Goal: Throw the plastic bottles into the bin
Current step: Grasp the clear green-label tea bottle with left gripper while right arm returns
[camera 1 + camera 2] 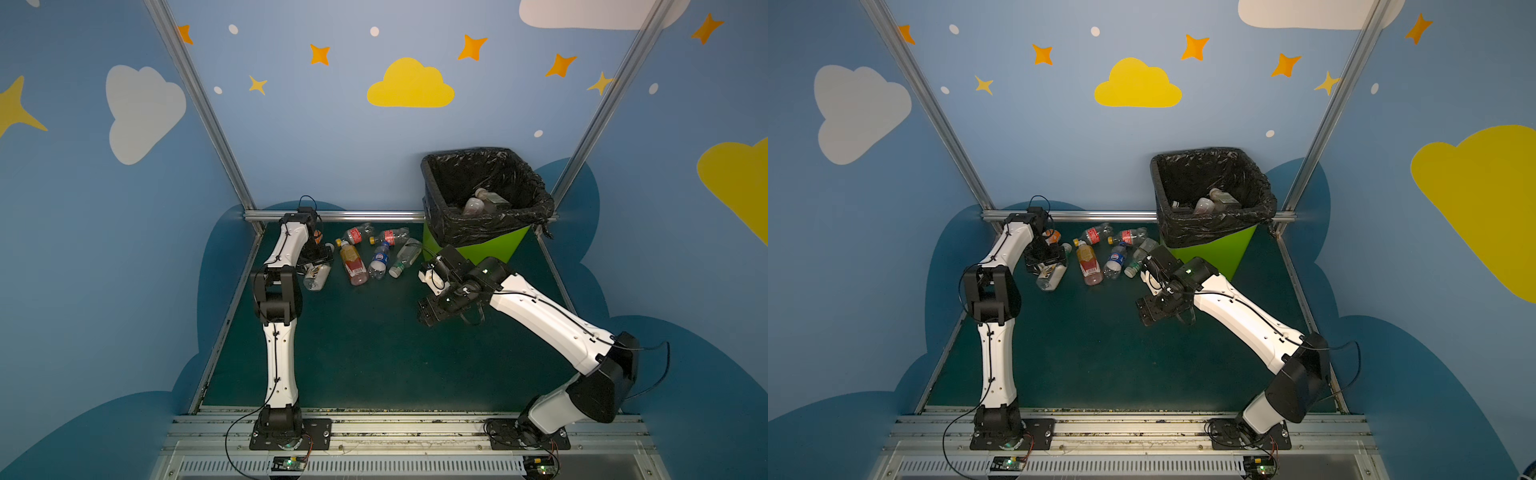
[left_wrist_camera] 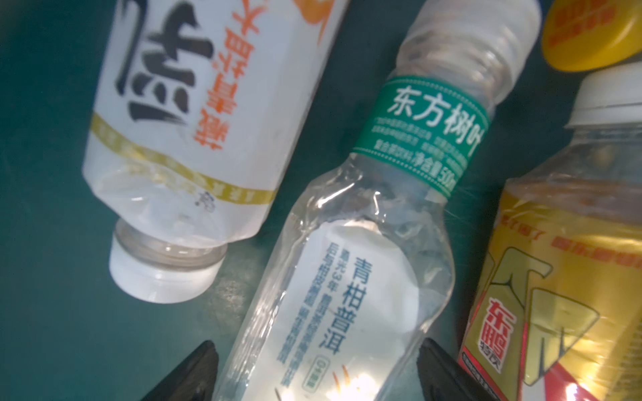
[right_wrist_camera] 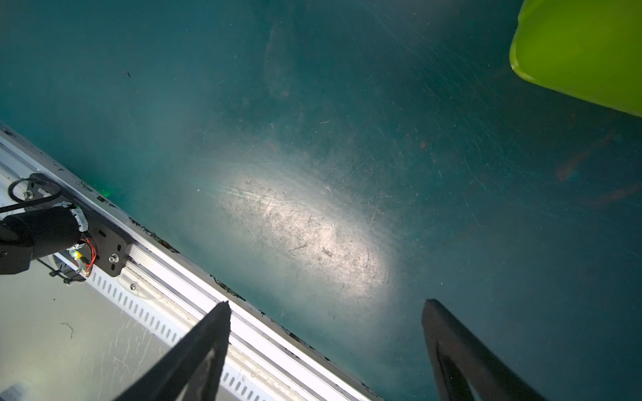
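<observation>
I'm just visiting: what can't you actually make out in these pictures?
- Left end effector: only partly visible in both top views. The left wrist view shows only fingertips either side of the clear bottle, contact unclear.
- Bin: the black bag and walls hide most contents in both top views.
- Yellow-label bottle: cut off by the left wrist view's edge.

In the left wrist view the clear plastic bottle with a green neck band [image 2: 347, 277] runs off the lower edge. In both top views I can't count the bottles [image 1: 478, 203] inside the lime-green black-lined bin [image 1: 490, 243] (bag folds hide them).
</observation>
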### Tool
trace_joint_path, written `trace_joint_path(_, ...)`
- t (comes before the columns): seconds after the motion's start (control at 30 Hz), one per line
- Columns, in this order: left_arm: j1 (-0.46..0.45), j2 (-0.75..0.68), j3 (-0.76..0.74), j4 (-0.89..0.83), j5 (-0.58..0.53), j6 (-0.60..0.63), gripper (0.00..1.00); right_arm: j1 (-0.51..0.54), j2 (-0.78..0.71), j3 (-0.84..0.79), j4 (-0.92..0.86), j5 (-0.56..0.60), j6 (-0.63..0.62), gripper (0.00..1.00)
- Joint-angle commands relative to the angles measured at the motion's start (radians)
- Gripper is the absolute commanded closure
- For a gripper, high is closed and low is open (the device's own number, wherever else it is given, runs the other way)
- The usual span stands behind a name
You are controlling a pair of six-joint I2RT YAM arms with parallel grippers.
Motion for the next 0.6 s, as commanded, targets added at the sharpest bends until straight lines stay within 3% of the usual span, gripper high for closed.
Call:
trace_joint_path(0.0,-0.001,0.035,0.01,-0.007,0.02,0.014,0.18,0.009,0.008,0.026,-0.027,0.02,0.014,0.13)
trace_joint_path(0.17,-0.002,0.036,-0.001,0.011,0.037,0.013,0.46,0.011,0.006,0.031,-0.033,0.031,0.018,0.13)
trace_joint_path(0.37,-0.002,0.016,-0.006,0.006,0.054,0.003,0.48,0.011,0.006,0.035,-0.04,0.043,0.018,0.14)
trace_joint_path(0.57,0.005,-0.143,-0.072,0.033,0.092,-0.03,0.47,0.011,0.005,0.012,-0.028,0.047,0.023,0.14)
